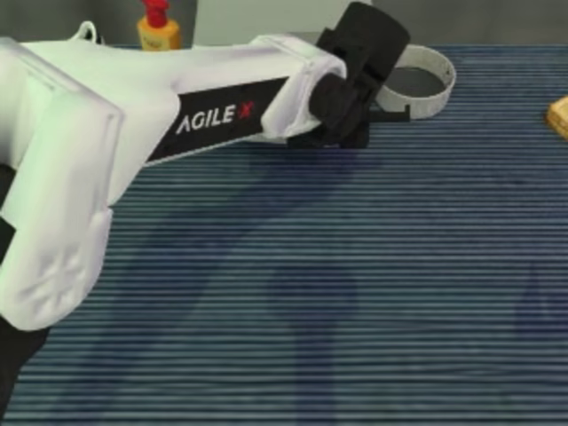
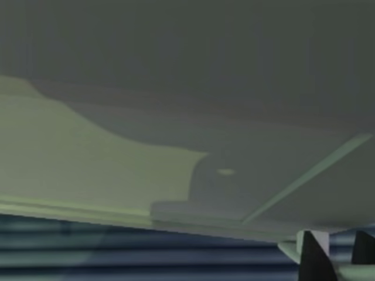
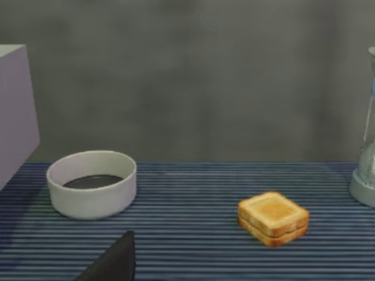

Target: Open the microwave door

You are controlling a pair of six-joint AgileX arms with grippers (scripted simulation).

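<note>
Left arm: white AgileX arm reaching from the top view's left edge across the far part of the striped blue table (image 1: 373, 293), toward the bowl.
Left gripper (image 1: 377, 111): black, its tip just at the near left rim of the white ring-shaped bowl (image 1: 430, 75); fingers largely hidden under the wrist body from above. In the left wrist view two dark fingertips (image 2: 313, 257) stand apart with a gap between them and a pale bar seen in the gap (only the very tips show at the frame edge).
Microwave door: not told apart in any view. A flat pale grey panel (image 2: 193, 88) fills most of the left wrist view, very close, with a raised seam running across it and the blue table below; whether this is the door face or a side wall, cannot tell. In the top view a pale slab (image 1: 257, 19) stands left of the bowl, behind the arm.
Grey box corner (image 3: 14, 105): left of the bowl in the right wrist view.
Toast (image 3: 273, 218): golden stacked slices, right of the bowl, well apart from it.
Yellow bottle with red cap (image 1: 158, 27): far left of the bowl, at the back edge.
Clear glass vessel (image 3: 366, 164): well right of the bowl, beyond the toast.
Right gripper: jaw state cannot be told; only a dark wedge (image 3: 114, 260) shows, near side of the bowl.
</note>
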